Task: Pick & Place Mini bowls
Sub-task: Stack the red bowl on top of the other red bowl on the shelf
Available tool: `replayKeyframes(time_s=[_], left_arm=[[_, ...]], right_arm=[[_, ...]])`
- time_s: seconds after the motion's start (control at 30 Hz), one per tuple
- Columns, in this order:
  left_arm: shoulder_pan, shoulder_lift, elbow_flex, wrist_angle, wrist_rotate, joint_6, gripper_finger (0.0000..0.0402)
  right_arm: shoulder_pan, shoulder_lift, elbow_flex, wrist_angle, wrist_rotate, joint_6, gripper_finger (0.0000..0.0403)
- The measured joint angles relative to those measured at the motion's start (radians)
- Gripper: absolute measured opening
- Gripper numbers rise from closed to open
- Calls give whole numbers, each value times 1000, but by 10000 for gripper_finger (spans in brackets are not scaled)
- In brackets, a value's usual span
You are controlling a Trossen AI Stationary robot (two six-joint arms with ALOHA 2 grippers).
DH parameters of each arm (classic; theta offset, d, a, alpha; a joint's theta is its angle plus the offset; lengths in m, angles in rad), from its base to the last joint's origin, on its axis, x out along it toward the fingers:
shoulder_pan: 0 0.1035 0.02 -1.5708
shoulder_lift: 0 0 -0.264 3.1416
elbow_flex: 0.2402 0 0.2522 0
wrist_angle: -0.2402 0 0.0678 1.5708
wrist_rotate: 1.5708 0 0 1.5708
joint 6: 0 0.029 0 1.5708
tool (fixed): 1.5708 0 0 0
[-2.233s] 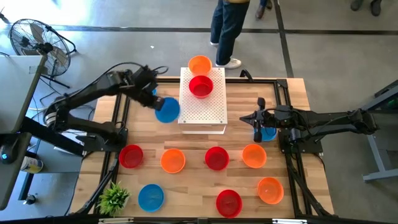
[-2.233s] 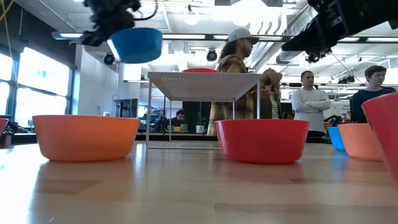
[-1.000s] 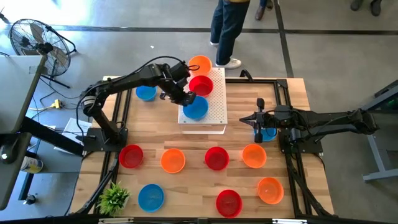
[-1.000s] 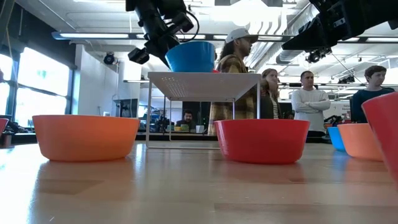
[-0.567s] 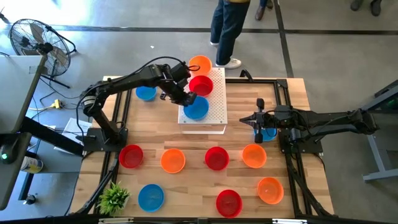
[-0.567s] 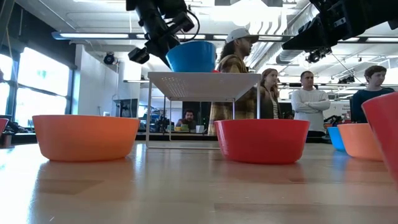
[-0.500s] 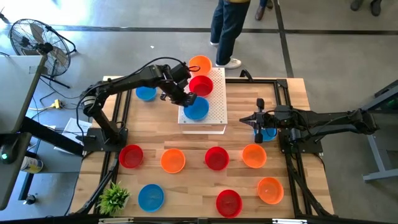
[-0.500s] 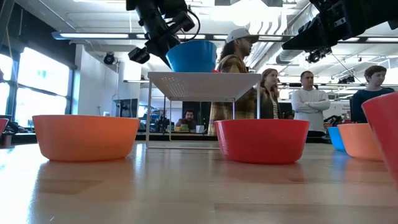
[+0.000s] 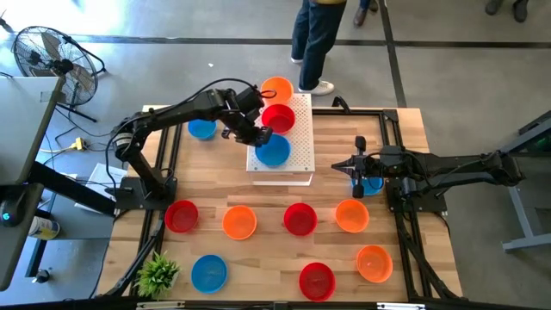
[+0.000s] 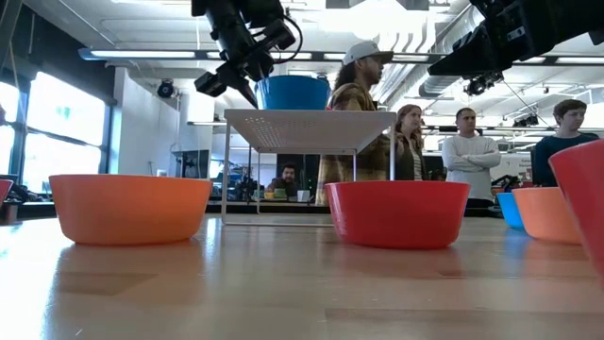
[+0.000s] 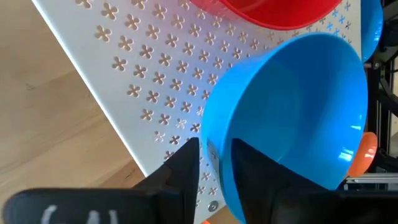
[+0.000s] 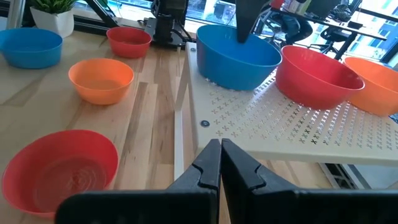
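A blue mini bowl (image 9: 272, 151) stands on its base on the near left part of the white perforated platform (image 9: 297, 162). A red bowl (image 9: 278, 119) and an orange bowl (image 9: 276, 89) sit behind it on the platform. My left gripper (image 11: 214, 163) is open. It slants down from the table's left, with one finger outside and one inside the blue bowl's rim (image 11: 213, 146). My right gripper (image 9: 355, 166) is shut and hangs in the air right of the platform, above another blue bowl (image 9: 373, 183).
Several more red, orange and blue bowls lie across the near half of the table, among them an orange one (image 9: 239, 222) and a red one (image 9: 300, 219). A blue bowl (image 9: 202, 129) sits at the far left. A potted plant (image 9: 157, 274) stands at the near left corner, and a person (image 9: 314, 43) beyond the far edge.
My left gripper has moved across to the platform and opened. The blue bowl, held slightly above the platform a moment ago, has dropped and now sits level on it. My right arm has kept still.
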Motion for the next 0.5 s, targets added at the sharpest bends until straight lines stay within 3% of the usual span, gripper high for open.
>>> replayKeyframes(time_s=[0.23, 0.5], left_arm=[[0, -1, 15, -25, 8, 11, 108], [-12, -11, 136, -92, -39, 220, 117]], right_arm=[[0, 0, 0, 0, 0, 0, 0], [0, 0, 0, 0, 1, 3, 0]])
